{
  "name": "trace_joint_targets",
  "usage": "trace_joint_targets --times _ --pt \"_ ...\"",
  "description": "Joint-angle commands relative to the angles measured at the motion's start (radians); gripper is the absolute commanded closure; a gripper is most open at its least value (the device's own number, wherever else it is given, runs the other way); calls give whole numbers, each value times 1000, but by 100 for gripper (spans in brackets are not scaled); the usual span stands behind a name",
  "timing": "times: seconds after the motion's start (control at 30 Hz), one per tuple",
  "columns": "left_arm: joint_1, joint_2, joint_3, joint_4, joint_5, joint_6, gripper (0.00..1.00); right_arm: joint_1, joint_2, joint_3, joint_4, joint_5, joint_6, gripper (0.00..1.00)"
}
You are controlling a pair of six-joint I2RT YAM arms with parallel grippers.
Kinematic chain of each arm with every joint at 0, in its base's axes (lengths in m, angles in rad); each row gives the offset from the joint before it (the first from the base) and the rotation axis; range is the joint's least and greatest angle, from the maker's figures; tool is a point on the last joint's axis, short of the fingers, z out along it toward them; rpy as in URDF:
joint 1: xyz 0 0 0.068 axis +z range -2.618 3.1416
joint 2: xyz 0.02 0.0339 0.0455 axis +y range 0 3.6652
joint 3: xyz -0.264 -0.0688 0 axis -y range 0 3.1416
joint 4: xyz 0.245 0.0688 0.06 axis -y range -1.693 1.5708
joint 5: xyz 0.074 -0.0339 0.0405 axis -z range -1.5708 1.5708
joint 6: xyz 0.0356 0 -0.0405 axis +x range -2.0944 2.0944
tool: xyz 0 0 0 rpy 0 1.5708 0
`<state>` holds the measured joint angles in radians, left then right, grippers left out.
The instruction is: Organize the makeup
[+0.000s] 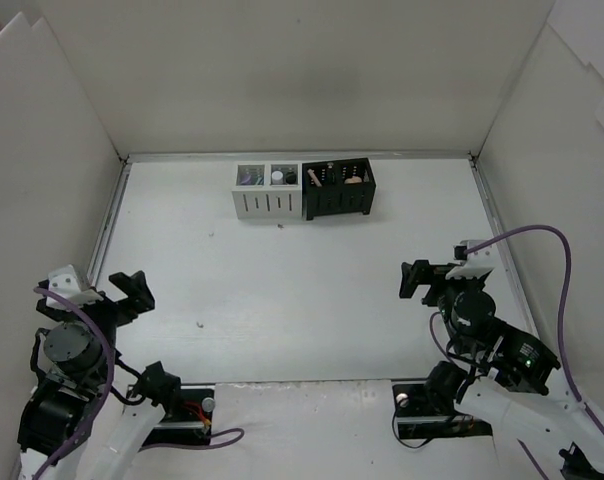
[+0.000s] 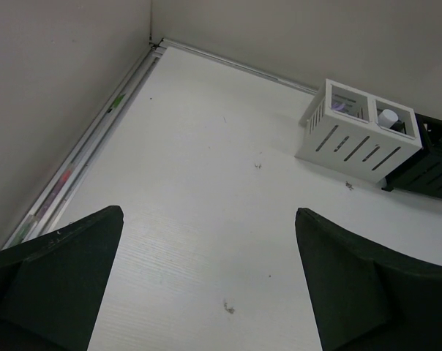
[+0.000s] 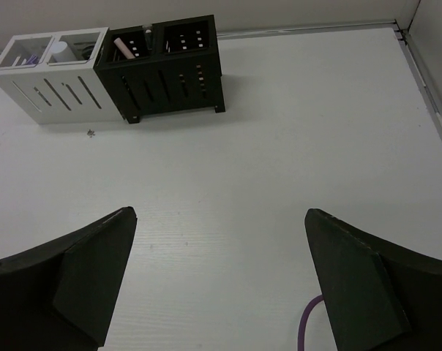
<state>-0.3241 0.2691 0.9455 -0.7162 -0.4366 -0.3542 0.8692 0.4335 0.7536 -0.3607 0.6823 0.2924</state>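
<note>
The makeup sits inside two slotted boxes at the back of the table. The white box [image 1: 267, 192] holds a purple item [image 1: 248, 177] and a pale round item [image 1: 279, 176]. The black box [image 1: 339, 188] holds a peach stick [image 1: 315, 177] and a peach sponge [image 1: 353, 179]. In the right wrist view the peach stick [image 3: 122, 47] leans in the black box [image 3: 170, 73], next to the white box [image 3: 53, 80]. My left gripper [image 1: 94, 296] [image 2: 208, 212] is open over bare table at the near left. My right gripper [image 1: 447, 272] [image 3: 220, 212] is open at the near right. Neither holds anything.
White walls close in the table [image 1: 302, 290] on three sides, with a metal rail [image 2: 82, 146] along the left edge. A purple cable [image 3: 309, 322] loops under my right gripper. Small dark specks [image 2: 228, 308] mark the table surface.
</note>
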Motion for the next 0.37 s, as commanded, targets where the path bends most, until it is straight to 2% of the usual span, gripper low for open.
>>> trace_joint_targets --times 0.0,0.33 --pt "22 13 -22 89 -47 29 1 -4 4 3 34 65 19 2" --pt "34 2 -40 103 -42 27 1 -6 -12 -14 34 91 21 2"
